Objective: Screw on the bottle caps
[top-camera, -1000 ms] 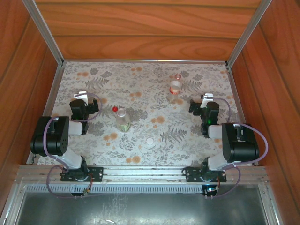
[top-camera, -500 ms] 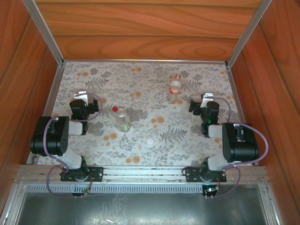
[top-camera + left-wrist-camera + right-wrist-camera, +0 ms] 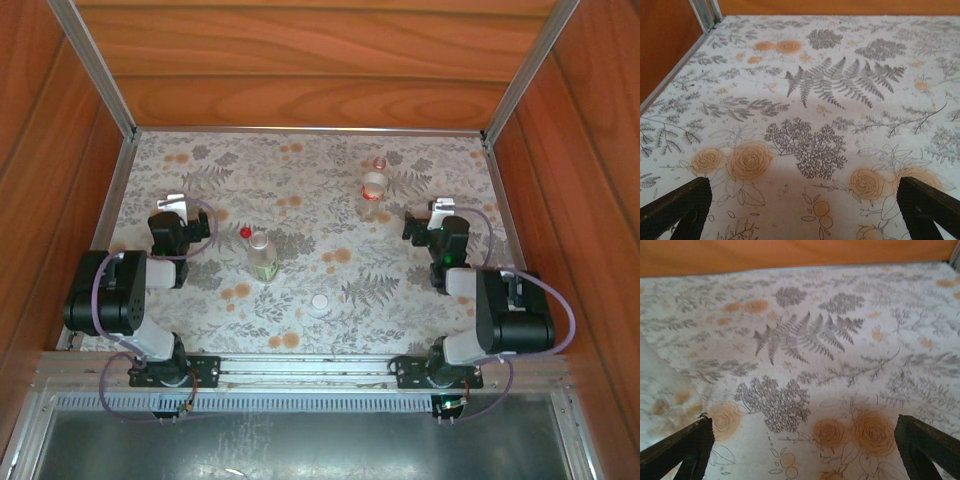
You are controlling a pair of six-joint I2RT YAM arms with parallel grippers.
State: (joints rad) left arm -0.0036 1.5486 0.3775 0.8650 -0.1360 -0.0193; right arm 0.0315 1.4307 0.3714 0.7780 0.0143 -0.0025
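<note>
Left gripper (image 3: 802, 200): the two black fingers stand wide apart with nothing between them. In the left wrist view only bare flower-and-fern patterned tabletop (image 3: 815, 100) lies in the gap. From above, this gripper sits low at the left side of the table, and its arm folds back to the base at the near edge.

Right gripper (image 3: 802, 440): the black fingers are likewise spread wide and empty over the patterned surface. A blurred pale shape sits at the left edge of the right wrist view; what it is cannot be told. From above, this gripper sits at the right side of the table.

The clear plastic bottle with a green-yellow label (image 3: 262, 257) stands upright left of centre, uncapped. The small round red plastic cap (image 3: 245, 232) lies just beside it on its far-left side. The small round white plastic cap (image 3: 320, 301) lies apart on the table, nearer the arm bases. The clear plastic bottle with a reddish band (image 3: 375, 188) stands upright, uncapped, farther back, near the right gripper.

Red-brown wooden walls (image 3: 300, 60) enclose the table.
</note>
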